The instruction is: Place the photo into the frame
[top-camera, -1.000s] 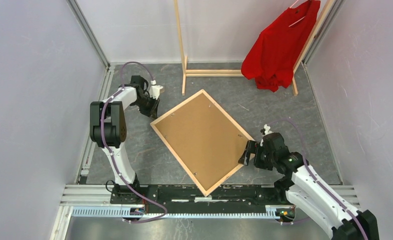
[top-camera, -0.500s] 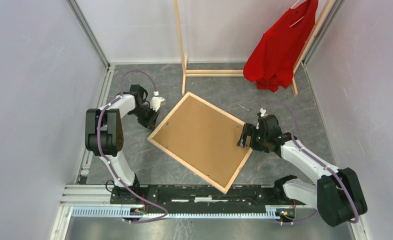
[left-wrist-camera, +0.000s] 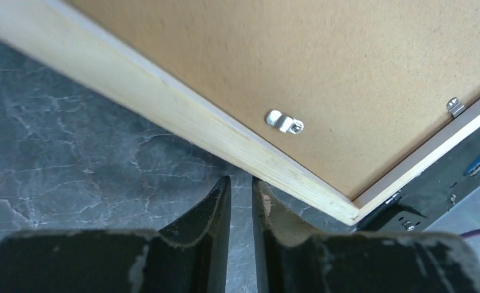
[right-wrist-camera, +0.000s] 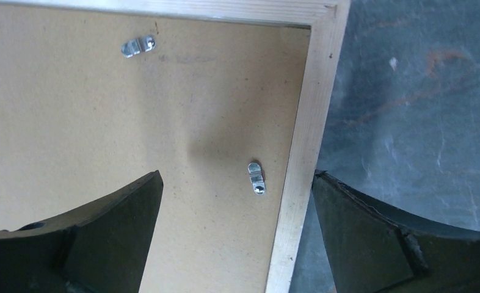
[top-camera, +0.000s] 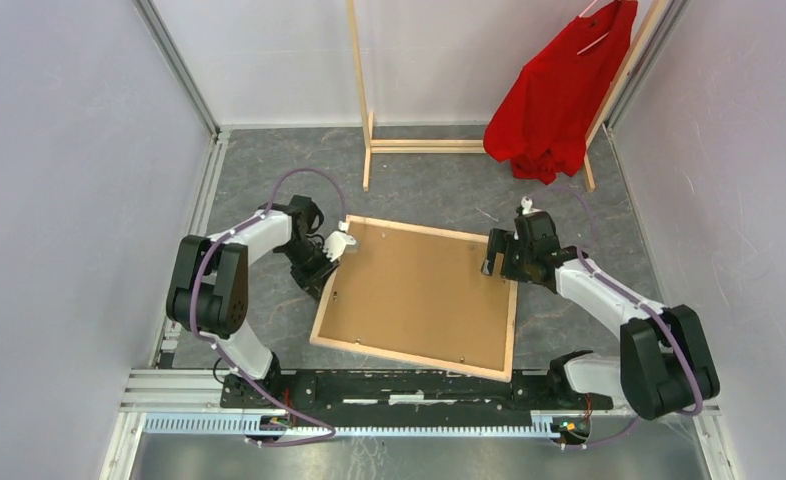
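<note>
The frame (top-camera: 512, 330) lies back up on the grey table, its light wood rails showing. The photo's plain brown board back (top-camera: 419, 295) fills it, and the printed side is hidden. Small metal clips (right-wrist-camera: 257, 177) sit along the board's edges. My left gripper (top-camera: 321, 268) is slightly open and empty, with its tips (left-wrist-camera: 240, 183) at the outer side of the left rail (left-wrist-camera: 164, 104). My right gripper (top-camera: 496, 262) is open over the far right corner. It (right-wrist-camera: 237, 177) straddles the right rail (right-wrist-camera: 308, 122), one finger above the board (right-wrist-camera: 103, 110) and one outside.
A tall wooden clothes rack (top-camera: 361, 90) with a red shirt (top-camera: 559, 90) stands at the back. Grey walls close in left and right. The black base rail (top-camera: 419, 385) runs along the near edge, just below the frame's near rail.
The frame has turned counterclockwise from a diamond pose to nearly square with the table. My right gripper swung away from me with its corner. My left gripper moved nearer along the left rail.
</note>
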You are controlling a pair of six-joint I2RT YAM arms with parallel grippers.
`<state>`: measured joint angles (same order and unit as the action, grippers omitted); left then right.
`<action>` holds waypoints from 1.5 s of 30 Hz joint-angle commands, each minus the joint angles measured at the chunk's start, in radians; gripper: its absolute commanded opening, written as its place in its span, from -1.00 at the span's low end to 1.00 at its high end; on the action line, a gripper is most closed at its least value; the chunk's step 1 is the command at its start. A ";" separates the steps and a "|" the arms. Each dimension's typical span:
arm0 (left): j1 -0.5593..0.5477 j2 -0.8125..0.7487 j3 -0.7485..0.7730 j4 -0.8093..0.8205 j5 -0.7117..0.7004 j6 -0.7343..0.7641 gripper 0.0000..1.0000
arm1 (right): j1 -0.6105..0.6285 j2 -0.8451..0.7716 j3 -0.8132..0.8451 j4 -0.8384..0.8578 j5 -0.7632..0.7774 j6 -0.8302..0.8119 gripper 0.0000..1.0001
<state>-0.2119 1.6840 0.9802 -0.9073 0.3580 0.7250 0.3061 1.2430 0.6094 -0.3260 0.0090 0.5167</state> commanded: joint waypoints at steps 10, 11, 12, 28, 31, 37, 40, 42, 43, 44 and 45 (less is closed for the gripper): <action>0.020 -0.041 0.043 0.033 0.099 -0.025 -0.52 | 0.012 0.262 0.242 0.272 -0.182 0.054 0.92; 0.028 -0.041 0.045 0.049 0.097 -0.033 -0.53 | 0.011 0.278 0.252 0.283 -0.186 0.060 0.91; 0.035 -0.040 0.048 0.061 0.098 -0.038 -0.53 | 0.013 0.291 0.265 0.277 -0.189 0.061 0.90; 0.139 0.054 0.181 0.091 0.193 -0.131 -0.53 | 0.028 0.038 0.236 0.170 0.143 -0.023 0.75; 0.207 0.079 0.212 0.004 0.245 -0.088 -0.49 | 0.142 0.009 0.196 0.246 0.112 -0.017 0.62; 0.273 0.121 0.218 -0.061 0.364 -0.067 -0.23 | 0.406 0.128 0.172 0.474 -0.020 0.056 0.39; 0.274 0.150 0.230 -0.077 0.415 -0.065 0.01 | 0.497 0.224 0.211 0.559 -0.085 0.061 0.23; 0.274 0.172 0.236 -0.076 0.421 -0.065 0.03 | 0.550 0.284 0.240 0.603 -0.117 0.064 0.11; 0.275 0.182 0.238 -0.077 0.425 -0.067 0.02 | 0.570 0.318 0.255 0.620 -0.127 0.063 0.08; 0.274 0.189 0.240 -0.077 0.428 -0.070 -0.01 | 0.598 0.347 0.272 0.630 -0.136 0.067 0.05; 0.274 0.194 0.240 -0.077 0.430 -0.071 -0.04 | 0.619 0.382 0.285 0.647 -0.147 0.073 0.03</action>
<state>0.0628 1.8545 1.1831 -0.9596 0.7158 0.6193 0.8597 1.5429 0.8139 0.1741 -0.0669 0.5697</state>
